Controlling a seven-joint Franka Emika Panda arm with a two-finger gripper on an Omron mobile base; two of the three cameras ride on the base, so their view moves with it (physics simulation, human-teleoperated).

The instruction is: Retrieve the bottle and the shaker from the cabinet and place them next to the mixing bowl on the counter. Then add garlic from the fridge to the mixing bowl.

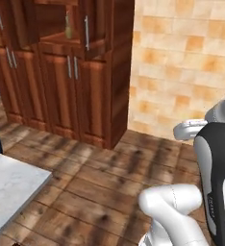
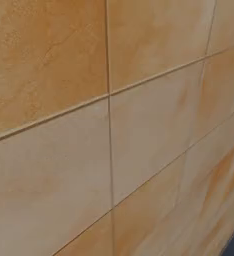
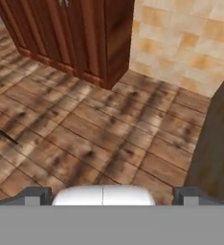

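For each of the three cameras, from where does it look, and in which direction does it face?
Left base view: behind the arm's left, facing the cabinet, the bottle in its niche, the tiled wall and the counter corner; white arm at lower right.
Right base view: pressed close to the tiled wall.
Hand view: on the hand, looking down at the wooden floor and the cabinet's foot; open fingers at the bottom.
Shared: left base and hand views both show cabinet, floor and wall.

Kitchen: wooden cabinet (image 1: 61, 67), marble counter (image 1: 8, 187).
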